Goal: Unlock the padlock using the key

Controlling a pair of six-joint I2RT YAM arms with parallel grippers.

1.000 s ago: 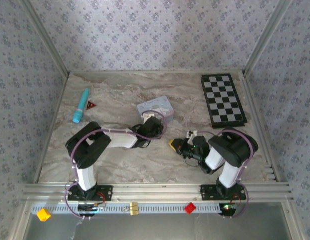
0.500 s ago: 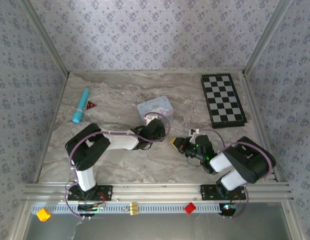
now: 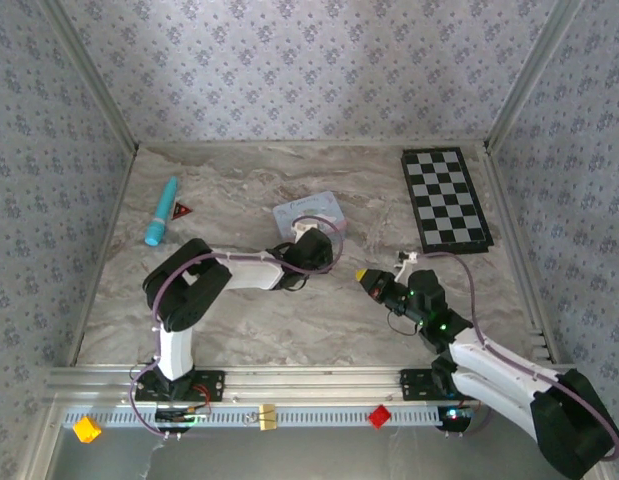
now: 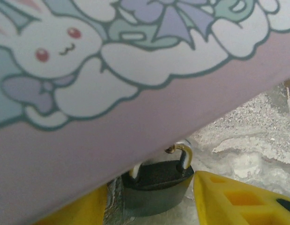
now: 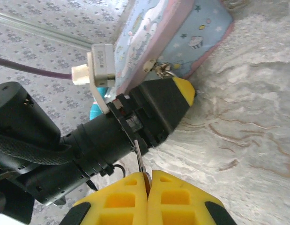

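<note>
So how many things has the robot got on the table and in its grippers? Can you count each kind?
Padlock: 1
Key: 1
Cartoon tin box: 1
Chessboard: 1
Teal tube: 1
Small red triangle: 1
Total: 6

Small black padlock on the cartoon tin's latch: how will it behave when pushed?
The small black padlock hooks on by a thin metal shackle, so it'll probably swing or twist if pushed. Its blocky body looks rigid, likely dense. The left gripper's yellow fingers are part open on either side of it, not yet steadying it.
</note>
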